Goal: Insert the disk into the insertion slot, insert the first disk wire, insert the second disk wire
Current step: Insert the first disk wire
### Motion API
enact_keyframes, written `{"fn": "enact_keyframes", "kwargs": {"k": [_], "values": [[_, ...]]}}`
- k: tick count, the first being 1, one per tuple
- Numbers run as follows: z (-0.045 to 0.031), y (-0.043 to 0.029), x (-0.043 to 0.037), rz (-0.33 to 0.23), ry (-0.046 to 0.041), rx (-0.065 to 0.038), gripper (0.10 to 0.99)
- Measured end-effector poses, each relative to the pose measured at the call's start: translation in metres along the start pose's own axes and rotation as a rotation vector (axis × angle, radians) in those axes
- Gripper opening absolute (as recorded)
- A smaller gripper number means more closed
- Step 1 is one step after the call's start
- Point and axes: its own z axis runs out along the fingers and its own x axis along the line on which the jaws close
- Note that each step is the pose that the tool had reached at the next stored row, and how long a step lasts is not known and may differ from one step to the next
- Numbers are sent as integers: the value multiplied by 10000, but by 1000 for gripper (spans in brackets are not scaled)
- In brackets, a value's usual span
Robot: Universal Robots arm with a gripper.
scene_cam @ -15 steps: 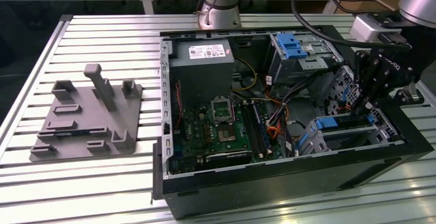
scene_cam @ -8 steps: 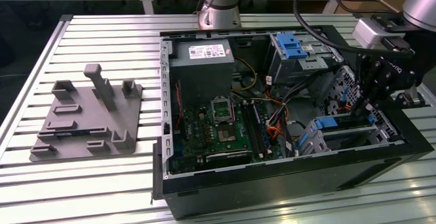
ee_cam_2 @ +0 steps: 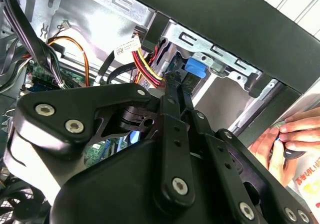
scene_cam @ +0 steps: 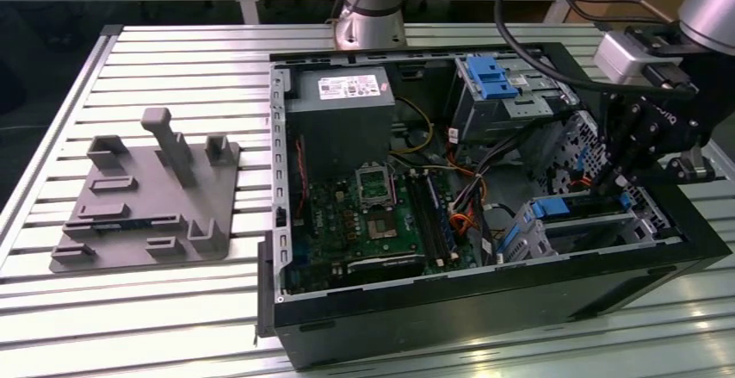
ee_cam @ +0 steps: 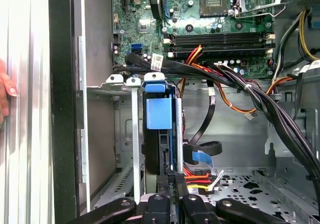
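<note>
Disk (ee_cam: 160, 129) sits in slot (ee_cam: 125, 134); gripper (ee_cam: 170, 180), fingers (ee_cam: 162, 182) drawn nearly together at the disk's exposed edge, likely opens the first-wire step, which calls for square plug alignment.

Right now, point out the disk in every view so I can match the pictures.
Exterior view: disk low on the exterior view's right, just inside the case wall.
First wrist view: disk edge-on in the slot, blue bracket toward the motherboard.
Second wrist view: disk a blue patch beyond the arm's black linkage.
Shared landmark: the black case wall.
</note>
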Motion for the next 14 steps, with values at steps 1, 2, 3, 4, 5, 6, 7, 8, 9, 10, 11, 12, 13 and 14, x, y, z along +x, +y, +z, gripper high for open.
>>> {"fn": "enact_keyframes", "kwargs": {"k": [1,2,3,4,5,6,7,8,9,10,11,12,13,14], "values": [[2,0,0,1,1,0,165],[4,0,0,1,1,0,165],[6,0,0,1,1,0,165],[8,0,0,0,1,0,165],[11,0,0,0,0,0,165],[13,0,0,0,1,0,165],[15,0,0,0,1,0,165],[18,0,-1,0,0,0,165],[21,0,-1,1,-1,0,165],[23,0,-1,0,0,0,165],[25,0,-1,0,2,0,165],[27,0,-1,0,3,0,165],[29,0,-1,0,2,0,165],[30,0,-1,0,3,0,165]]}}
